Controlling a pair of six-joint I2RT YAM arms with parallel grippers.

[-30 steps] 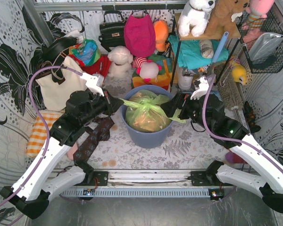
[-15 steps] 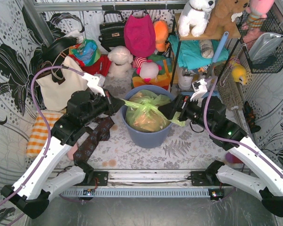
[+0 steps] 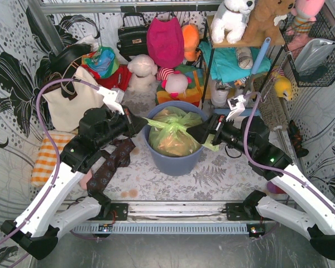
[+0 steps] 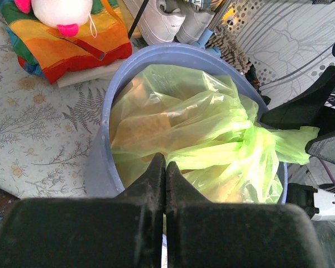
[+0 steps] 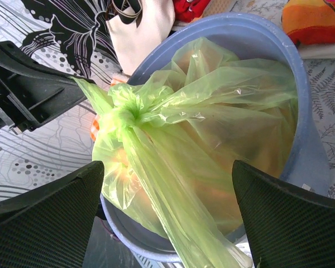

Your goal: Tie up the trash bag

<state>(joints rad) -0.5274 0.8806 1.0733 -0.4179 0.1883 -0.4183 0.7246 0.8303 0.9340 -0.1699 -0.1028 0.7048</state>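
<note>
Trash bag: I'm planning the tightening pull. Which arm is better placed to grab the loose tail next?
Right. The right gripper has its jaws open around the loose tail of the trash bag, so it likely only needs to close. The left gripper is shut on the opposite tail.

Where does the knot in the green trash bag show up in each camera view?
Top external: knot at centre, over the blue bin.
Left wrist: knot right of centre.
Right wrist: knot left of centre.
Shared landmark: the blue bin's rim around the trash bag.
</note>
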